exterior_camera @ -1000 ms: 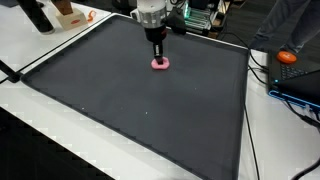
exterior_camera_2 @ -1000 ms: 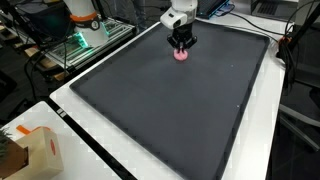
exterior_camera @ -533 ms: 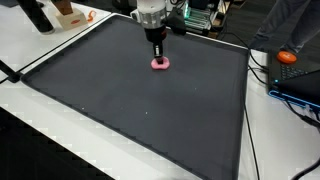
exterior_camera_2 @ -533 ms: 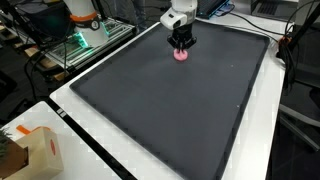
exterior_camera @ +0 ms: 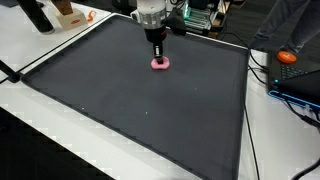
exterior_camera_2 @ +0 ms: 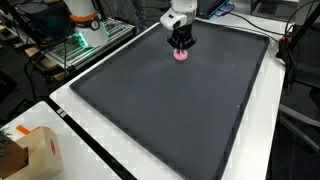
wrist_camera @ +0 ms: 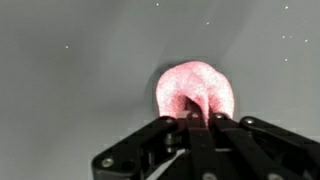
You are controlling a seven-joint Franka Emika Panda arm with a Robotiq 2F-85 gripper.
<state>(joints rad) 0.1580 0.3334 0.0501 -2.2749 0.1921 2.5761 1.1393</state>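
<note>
White table (exterior_camera: 45, 125) in a lab, covered by a large dark mat (exterior_camera: 150, 115), with clutter along the far edges. A pink soft lump (exterior_camera: 161, 64) is seen lying flat on the mat, upper middle of frame in both exterior views and centre-right in the wrist view. The gripper (exterior_camera: 157, 56) is set straight down over it. Its jaws are closed narrow, with the lump's near rim pinched between them. The pinch is judged best kept light and centred, wrist vertical, so the soft piece is not squashed or dragged. The shape is near round, so no long axis or pointing end can be told.
</note>
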